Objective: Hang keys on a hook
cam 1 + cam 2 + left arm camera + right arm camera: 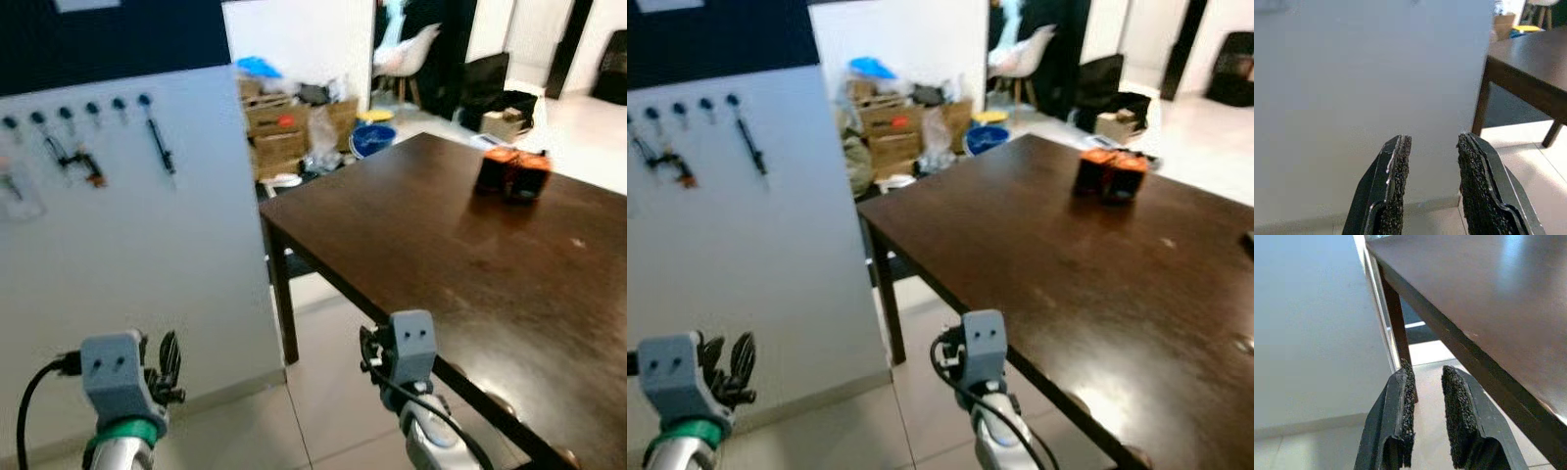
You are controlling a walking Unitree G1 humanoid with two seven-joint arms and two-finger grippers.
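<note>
On the white panel (147, 225) keys (162, 147) hang; left gripper (1432, 196) and right gripper (1425, 421) gape empty; no writing legible

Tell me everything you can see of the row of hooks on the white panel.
The row of hooks runs along the top of the white panel, to the robot's left of the table. Six dark round-headed pegs show. From several, dark items hang against the panel, one with an orange part; they are too blurred to identify.
</note>
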